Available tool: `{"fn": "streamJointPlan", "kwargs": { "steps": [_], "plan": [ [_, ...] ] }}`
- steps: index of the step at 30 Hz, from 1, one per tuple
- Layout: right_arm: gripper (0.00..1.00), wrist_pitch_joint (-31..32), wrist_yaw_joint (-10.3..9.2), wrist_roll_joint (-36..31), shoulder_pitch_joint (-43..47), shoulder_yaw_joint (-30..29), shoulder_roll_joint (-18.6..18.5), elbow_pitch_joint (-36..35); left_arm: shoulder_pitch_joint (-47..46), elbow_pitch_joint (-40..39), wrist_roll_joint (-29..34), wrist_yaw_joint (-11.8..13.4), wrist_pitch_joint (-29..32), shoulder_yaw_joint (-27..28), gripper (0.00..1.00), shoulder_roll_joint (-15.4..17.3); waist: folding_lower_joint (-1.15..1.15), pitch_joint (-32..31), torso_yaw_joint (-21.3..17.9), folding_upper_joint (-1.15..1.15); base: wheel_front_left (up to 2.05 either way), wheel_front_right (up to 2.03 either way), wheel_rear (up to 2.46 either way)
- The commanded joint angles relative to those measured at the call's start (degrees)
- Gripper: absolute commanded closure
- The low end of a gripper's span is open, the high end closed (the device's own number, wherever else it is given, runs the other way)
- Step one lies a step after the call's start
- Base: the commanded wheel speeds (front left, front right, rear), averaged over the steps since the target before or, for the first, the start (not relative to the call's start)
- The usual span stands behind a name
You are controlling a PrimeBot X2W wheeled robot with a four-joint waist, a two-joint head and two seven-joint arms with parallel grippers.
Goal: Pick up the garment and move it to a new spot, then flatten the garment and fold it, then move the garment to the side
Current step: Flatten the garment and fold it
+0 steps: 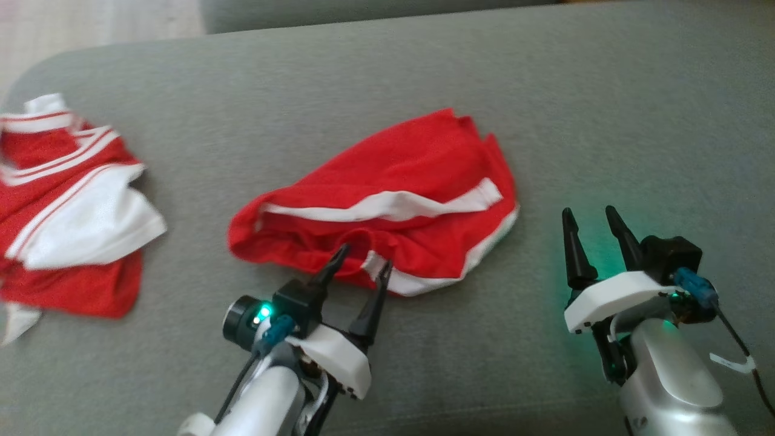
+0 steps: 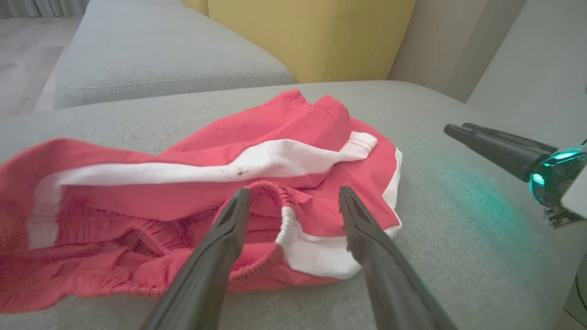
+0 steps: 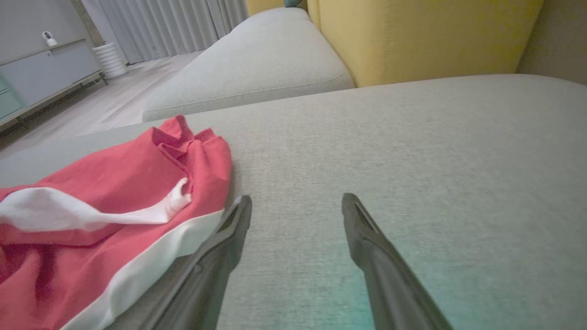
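Grey sofa cushion (image 1: pixel 605 121): lies under the garment, on all sides of it.
Garment (image 1: pixel 412 181): red shorts with white trim, crumpled, lying loose on the cushion, waistband towards the robot.
Second red-and-white garment (image 1: pixel 66 206): well apart to the shorts' left, bunched.
Left gripper (image 1: pixel 365 257): at the shorts' near edge, jaws spread wide with a finger to each side of the elastic waistband, clamping nothing. Contact with the cloth unclear.
Right gripper (image 1: pixel 588 211): just beside the shorts' right hem, over bare cushion, jaws wide apart, empty.
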Motion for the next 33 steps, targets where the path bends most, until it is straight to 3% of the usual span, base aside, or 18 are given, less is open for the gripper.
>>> {"fn": "streamJointPlan", "kwargs": {
  "steps": [1, 8, 9, 11, 16, 21, 28, 33],
  "plan": [
    [0.0, -0.4, 0.37, 0.2, -0.4, 1.3, 0.3, -1.9, -2.2, -1.4, -0.5, 0.2, -0.3, 1.4, 0.0, 0.1, 0.0, 1.1, -2.0, 0.0, 0.0, 0.0, 0.0],
    [0.0, -0.4, 0.37, 0.5, -0.6, 0.3, 0.3, -2.5, -4.3, 7.2, -1.6, 2.4, -0.3, 1.3, 0.0, 0.1, 0.0, 2.5, -5.7, 0.0, 0.0, 0.0, 0.0],
    [0.0, -0.4, 0.37, 0.6, -0.5, 0.2, 0.3, -2.6, -4.7, 7.7, -1.9, 2.4, -0.3, 1.3, 0.13, 0.1, 0.0, 2.7, -5.8, 0.0, 0.0, 0.0, 0.0],
    [0.0, -0.4, 0.37, 0.8, -0.5, 0.2, 0.3, -3.0, -5.3, 7.8, -2.0, 2.1, -0.3, 1.0, 1.0, 0.1, 0.0, 2.9, -5.9, 0.0, 0.0, 0.0, 0.0],
    [0.0, -0.4, 0.37, 1.6, -0.2, -0.1, 0.3, -3.4, -6.5, 1.5, -1.6, 1.7, -0.3, 1.4, 1.0, 0.1, 0.0, 2.8, -4.8, 0.0, 0.0, 0.0, 0.0],
    [0.0, -0.4, 0.37, 2.2, -0.1, 0.4, 0.3, -3.2, -6.7, -5.9, -2.5, 4.2, -0.3, 4.8, 1.0, 0.1, 0.0, 2.3, -2.4, 0.0, 0.0, 0.0, 0.0],
    [0.0, -0.4, 0.37, 3.3, -1.2, 2.7, 0.3, -3.7, -6.0, -3.1, -1.3, 6.9, -0.3, 13.4, 1.0, 0.1, 0.0, 3.1, 0.6, 0.0, 0.0, 0.0, 0.0],
    [0.0, -0.4, 0.37, 4.1, -2.3, 4.5, 0.3, -3.9, -5.5, 2.4, -0.7, 6.5, -0.3, 18.6, 1.0, 0.1, 0.0, 4.0, 1.7, 0.0, 0.0, 0.0, 0.0]
  ]
}}
